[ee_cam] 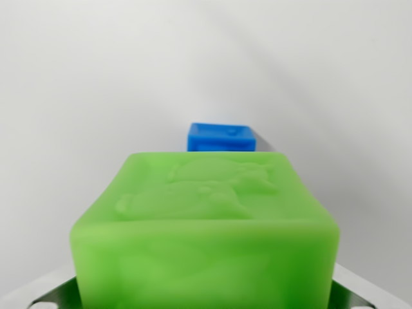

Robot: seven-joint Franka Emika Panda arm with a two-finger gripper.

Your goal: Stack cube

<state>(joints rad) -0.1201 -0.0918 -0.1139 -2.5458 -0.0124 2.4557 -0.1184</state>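
While the pale desk [71, 96] fills most of the wrist view, your attention belongs on the green cube [206, 232], which looms large and close at the bottom centre. It sits between the metal fingers [51, 295] of the claw [206, 302], whose tips show at both lower corners hard against its sides, so you can judge it gripped. The cube looks rigid and light, with a glossy, somewhat slick skin and a raised relief on top; flat side faces are the right place to hold, as you do. Beyond it, well apart, the small blue cube [221, 138] rests on the desk, likely your stacking base. Its flat top should accept a square, level placement.
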